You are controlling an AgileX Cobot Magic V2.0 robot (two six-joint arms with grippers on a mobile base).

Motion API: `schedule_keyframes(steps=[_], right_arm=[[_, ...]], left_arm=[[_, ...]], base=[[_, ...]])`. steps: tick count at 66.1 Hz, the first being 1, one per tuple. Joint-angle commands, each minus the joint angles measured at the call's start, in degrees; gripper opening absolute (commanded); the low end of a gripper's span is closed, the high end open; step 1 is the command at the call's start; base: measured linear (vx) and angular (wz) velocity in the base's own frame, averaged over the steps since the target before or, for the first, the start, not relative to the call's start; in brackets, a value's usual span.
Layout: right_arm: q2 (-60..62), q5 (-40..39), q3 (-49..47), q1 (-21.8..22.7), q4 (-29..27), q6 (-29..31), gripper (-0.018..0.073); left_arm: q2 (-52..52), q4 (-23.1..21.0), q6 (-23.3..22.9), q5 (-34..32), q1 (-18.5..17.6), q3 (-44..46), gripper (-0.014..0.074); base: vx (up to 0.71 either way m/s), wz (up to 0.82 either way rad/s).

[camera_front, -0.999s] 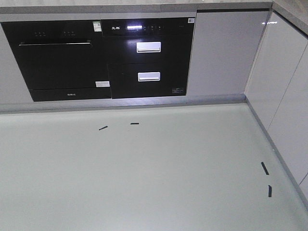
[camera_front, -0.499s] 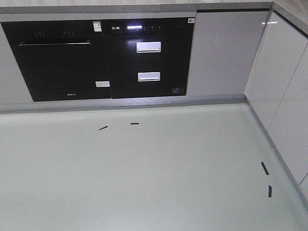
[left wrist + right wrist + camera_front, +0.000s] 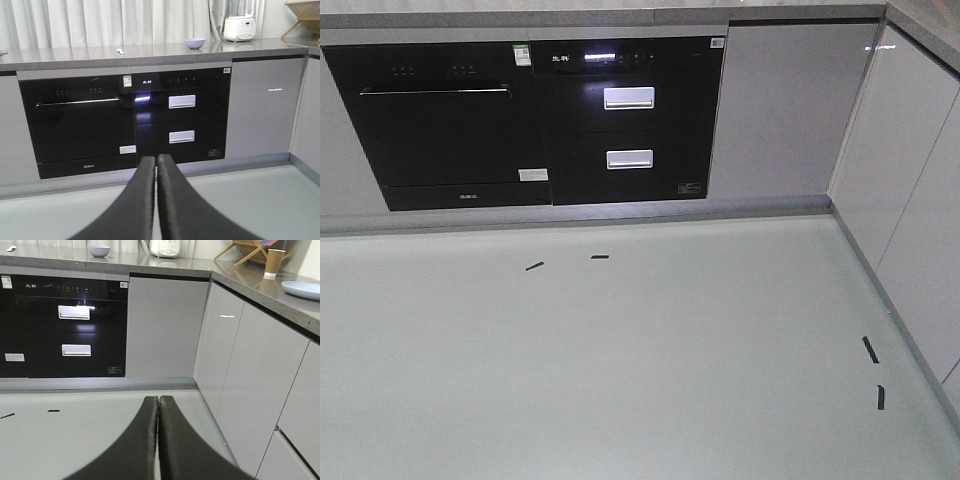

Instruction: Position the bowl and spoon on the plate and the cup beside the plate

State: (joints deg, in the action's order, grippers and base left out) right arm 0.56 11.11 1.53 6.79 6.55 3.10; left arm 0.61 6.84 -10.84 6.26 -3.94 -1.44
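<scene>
— Surroundings first: what is seen around the arms?
— A grey counter (image 3: pixel 165 50) is seen over a black oven (image 3: pixel 75 125) and two black drawers (image 3: pixel 181 120), with white curtains (image 3: pixel 100 22) hung behind. A white appliance (image 3: pixel 239 27) and a wooden rack (image 3: pixel 302 15) are set on the counter. Grey cabinet doors (image 3: pixel 165 325) are met at the corner. The pale floor (image 3: pixel 620 370) is marked with short black tape strips (image 3: pixel 599 257).
— Where are the task's things found?
— On the counter, the bowl (image 3: pixel 195 43) is set just left of the appliance in the left wrist view, and the spoon (image 3: pixel 120 51) is laid well apart, further left. On the side counter (image 3: pixel 260 285), the cup (image 3: pixel 274 263) is stood upright by the rack. The plate (image 3: pixel 302 288) is laid nearer the camera, apart from the cup. All four are kept well away from both grippers, with cabinet fronts and open floor between.
— And the pincers?
— The left gripper (image 3: pixel 155 159) is pressed together, its fingers touching along their length, and nothing is pinched. The right gripper (image 3: pixel 158 399) is likewise closed on nothing. Both are held above the floor and pointed at the cabinets.
</scene>
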Motion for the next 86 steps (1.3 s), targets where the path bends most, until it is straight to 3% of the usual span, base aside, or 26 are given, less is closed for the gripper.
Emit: schedule_keyframes(steps=[1,86], right_arm=[[0.7,-4.4,1.0,0.2,0.2,0.4,-0.0006],[0.7,-4.2,1.0,0.2,0.2,0.4,-0.0006]], left_arm=[[1.0,0.0,-0.5,-4.1,0.0,-1.7,-0.0006],[1.0,0.0,-0.5,-4.1,0.0,-1.7,-0.0006]], base=[[0.0,0.0],[0.04,-0.01]])
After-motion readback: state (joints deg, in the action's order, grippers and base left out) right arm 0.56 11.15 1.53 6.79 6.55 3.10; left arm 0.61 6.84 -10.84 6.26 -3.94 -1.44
